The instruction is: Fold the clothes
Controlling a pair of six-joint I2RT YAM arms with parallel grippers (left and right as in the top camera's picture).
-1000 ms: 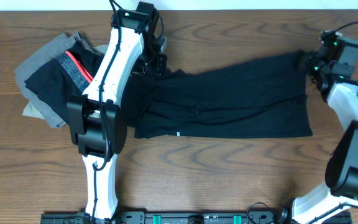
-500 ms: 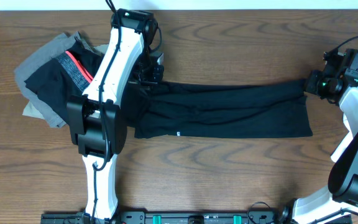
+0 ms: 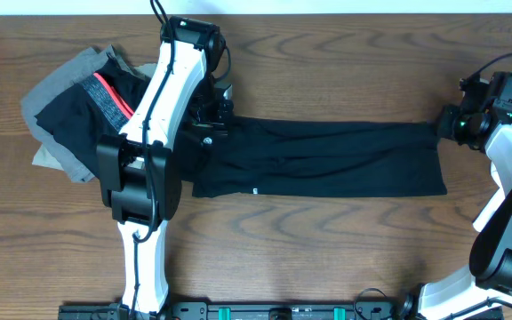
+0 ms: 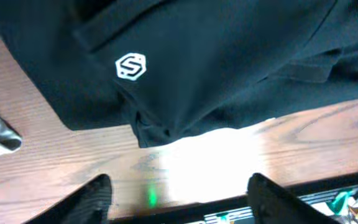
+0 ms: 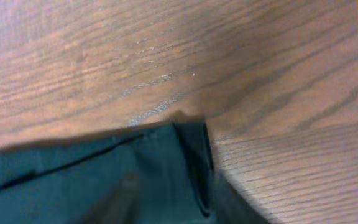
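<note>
**Black T-shirt lies as a long band between the two arms**

The left fingers (image 4: 97,198) stand apart with nothing between them. Only bare, glare-lit table (image 4: 36,162) shows under the gap. The edge of the black T-shirt (image 4: 229,56) lies just beyond their tips, with a white hexagon logo (image 4: 131,66) on the cloth. The right fingers (image 3: 447,124) sit at the shirt's far right-hand corner, and they are slightly apart. The right wrist view shows that corner lying doubled over on the wood.

From above, the shirt is a long, narrow band flat on the table, its long axis running left to right. A small white label (image 3: 254,190) sits at its near edge. The white left arm (image 3: 154,116) crosses over the shirt's left end and hides it. Just left of that arm sits a pile of other clothes (image 3: 69,124) — grey, black with a red band, a tan edge.
</note>
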